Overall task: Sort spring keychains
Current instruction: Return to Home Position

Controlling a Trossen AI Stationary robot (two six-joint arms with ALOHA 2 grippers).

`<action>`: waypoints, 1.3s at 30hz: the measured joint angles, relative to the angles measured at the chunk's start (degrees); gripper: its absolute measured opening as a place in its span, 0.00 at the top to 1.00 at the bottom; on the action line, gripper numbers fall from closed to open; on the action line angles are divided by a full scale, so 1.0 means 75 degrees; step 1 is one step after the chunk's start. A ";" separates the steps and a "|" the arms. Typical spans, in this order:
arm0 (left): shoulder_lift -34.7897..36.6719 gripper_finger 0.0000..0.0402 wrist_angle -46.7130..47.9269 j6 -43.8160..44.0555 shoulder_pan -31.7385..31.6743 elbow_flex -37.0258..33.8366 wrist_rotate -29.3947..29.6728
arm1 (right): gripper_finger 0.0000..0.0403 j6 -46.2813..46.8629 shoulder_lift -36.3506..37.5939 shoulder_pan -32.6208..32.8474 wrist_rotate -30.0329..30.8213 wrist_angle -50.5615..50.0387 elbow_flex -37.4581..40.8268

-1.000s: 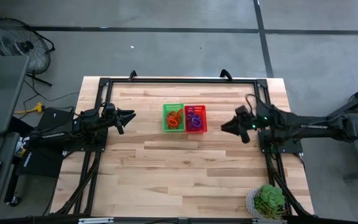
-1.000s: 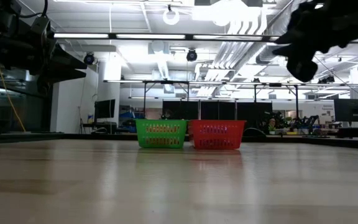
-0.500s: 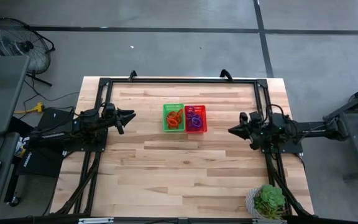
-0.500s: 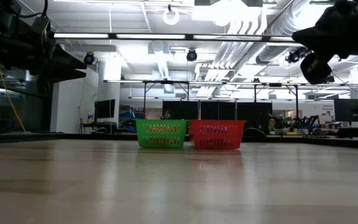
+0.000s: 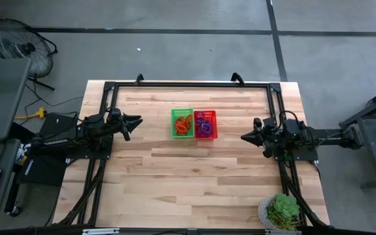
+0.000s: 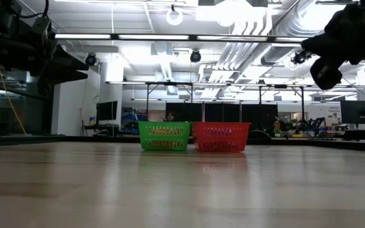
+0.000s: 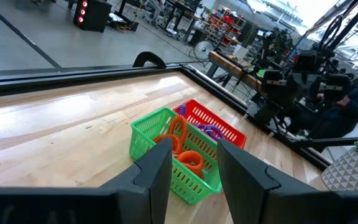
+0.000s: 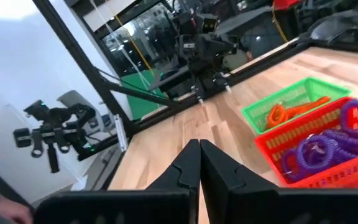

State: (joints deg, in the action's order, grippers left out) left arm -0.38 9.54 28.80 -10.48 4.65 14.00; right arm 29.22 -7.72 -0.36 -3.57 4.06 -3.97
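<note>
The right end effector (image 5: 245, 137) hangs near the right edge of the worktop (image 5: 194, 176), its fingers pressed together and holding nothing. The left end effector (image 5: 136, 120) waits over the left side, fingers spread with a gap between them, also empty. Both are well apart from the two baskets standing side by side mid-worktop. The orange spring keychains (image 5: 183, 124) lie in the green basket (image 5: 173, 115), the purple spring keychains (image 5: 204, 124) in the red basket (image 5: 215, 125). No loop shows loose on the wood, so the sorting looks finished; only parking the arms seems left.
</note>
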 joint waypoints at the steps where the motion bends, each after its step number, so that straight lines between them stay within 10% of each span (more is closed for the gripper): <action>1: -0.0003 0.69 0.0003 0.0000 0.0000 0.0002 -0.0002 | 0.99 -0.0073 0.0102 0.0000 0.0053 -0.0086 -0.0002; 39: -0.0003 0.69 0.0001 0.0000 0.0002 0.0001 -0.0002 | 0.98 0.0091 0.0763 0.0006 0.1580 -0.0937 0.0184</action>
State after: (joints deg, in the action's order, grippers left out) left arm -0.40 9.55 28.80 -10.46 4.66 13.98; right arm 29.90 -2.00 -0.32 8.29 -2.97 -2.59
